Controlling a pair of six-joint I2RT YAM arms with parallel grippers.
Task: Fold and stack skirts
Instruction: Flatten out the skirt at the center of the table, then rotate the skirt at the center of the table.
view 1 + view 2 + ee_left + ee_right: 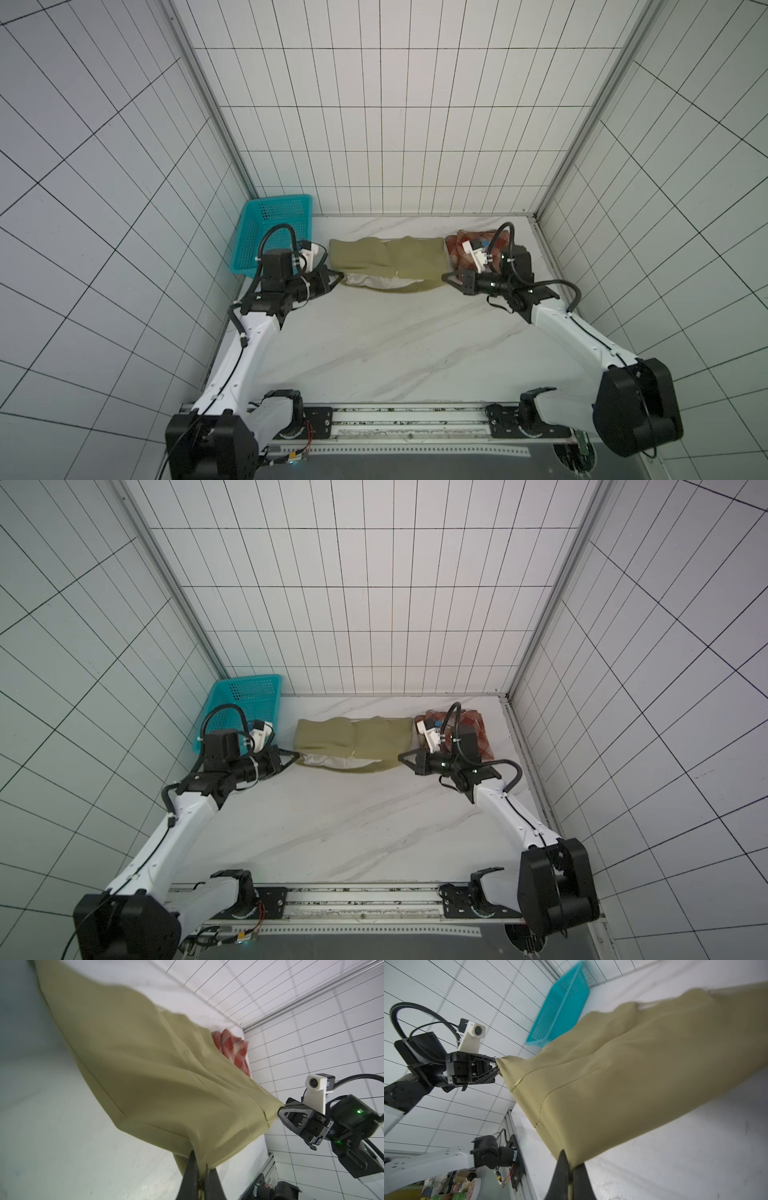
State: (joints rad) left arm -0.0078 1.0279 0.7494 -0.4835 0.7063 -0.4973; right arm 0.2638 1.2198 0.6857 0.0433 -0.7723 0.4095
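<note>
You have both near corners of the olive skirt. The left gripper is clamped on its left corner and the right gripper on its right corner; each wrist view shows the jaws pinched together on cloth. The near edge hangs lifted between them, with white lining showing beneath it in both top views, and the far part lies on the table. The skirt sits toward the back of the table, between the basket and the plaid skirt, which is folded just beside its right end, partly behind your right wrist.

This looks like a fast swing to spread the skirt flat before the first fold, with nothing stacked yet. To do it well:

- Raise both arms together and level, so the edge is straight and lightly taut.
- The middle sags a little, so ease the grippers slightly apart, but do not pull a corner out of the pinch.
- Draw the near edge toward the front, so the skirt spreads flat.
- Watch your right wrist near the plaid skirt, since it could snag there.
- Lay the edge down flat with the corners spread before you let go.
</note>
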